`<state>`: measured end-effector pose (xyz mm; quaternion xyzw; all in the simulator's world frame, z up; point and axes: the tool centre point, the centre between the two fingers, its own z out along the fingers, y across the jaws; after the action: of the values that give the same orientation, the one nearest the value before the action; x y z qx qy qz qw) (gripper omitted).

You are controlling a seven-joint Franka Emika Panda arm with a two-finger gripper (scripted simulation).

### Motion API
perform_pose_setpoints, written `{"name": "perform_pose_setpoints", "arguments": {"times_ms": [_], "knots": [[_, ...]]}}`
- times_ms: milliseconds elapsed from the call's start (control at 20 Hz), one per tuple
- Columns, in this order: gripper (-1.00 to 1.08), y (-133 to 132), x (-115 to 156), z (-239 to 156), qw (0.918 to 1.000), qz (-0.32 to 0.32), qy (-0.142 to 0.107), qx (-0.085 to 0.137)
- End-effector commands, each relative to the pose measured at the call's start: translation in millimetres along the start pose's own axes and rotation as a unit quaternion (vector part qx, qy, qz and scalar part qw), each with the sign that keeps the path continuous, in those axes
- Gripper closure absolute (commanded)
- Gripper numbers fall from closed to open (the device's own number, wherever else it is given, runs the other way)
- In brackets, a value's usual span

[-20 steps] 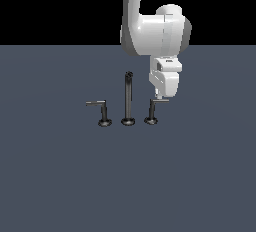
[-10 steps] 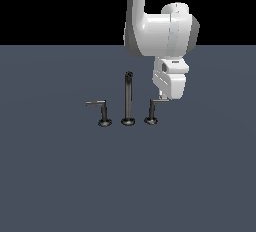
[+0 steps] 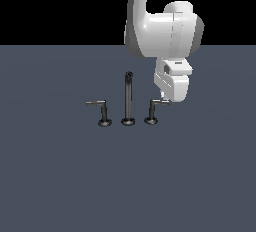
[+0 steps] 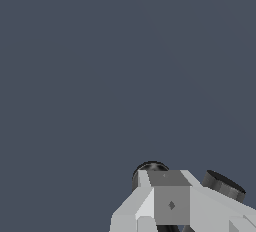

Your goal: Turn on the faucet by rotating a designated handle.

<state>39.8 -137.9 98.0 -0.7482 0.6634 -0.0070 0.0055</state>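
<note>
Designated handle (image 3: pixel 154 110): short dark L-shaped lever on a round base, the one on the exterior view's right of the three-piece faucet (image 3: pixel 128 101). Its post stands upright; the thin arm juts from the post top toward the exterior view's right, and its far end runs under the gripper (image 3: pixel 164 99).

Spout post (image 3: pixel 128 98): tall, thin, upright, in the middle of the set, just beside the designated handle on the exterior view's left. Its round foot sits on the floor.

Other lever handle (image 3: pixel 100 112): mirror image, arm pointing toward the exterior view's left, at the far left of the row. All three bases line up in a row on the dark grey-blue floor (image 3: pixel 60 176).

Gripper: white, hanging down from the bulky white arm (image 3: pixel 162 31), right at the tip of the designated handle's arm. Appears to touch or overlap the arm's end, but contact cannot be confirmed. Fingers are too small and blocked to see; cannot tell whether the claw is spread or pressed together.

Wrist view: white gripper body (image 4: pixel 170 203) fills the lower edge. Two dark round shapes peek out behind it, one (image 4: pixel 150 168) close to the body's middle, another (image 4: pixel 223 184) to the side; they look like faucet parts, which ones cannot be told. Everything else there is plain floor.
</note>
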Motion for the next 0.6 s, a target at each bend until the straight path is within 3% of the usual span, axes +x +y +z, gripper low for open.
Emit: {"name": "perform_pose_setpoints", "arguments": {"times_ms": [0, 550], "knots": [[1.08, 12.0, -2.2, -0.1, 1.0, 0.001, -0.002, -0.005], [1.08, 45.4, -6.1, -0.8, 1.0, 0.004, -0.002, -0.008]]}}
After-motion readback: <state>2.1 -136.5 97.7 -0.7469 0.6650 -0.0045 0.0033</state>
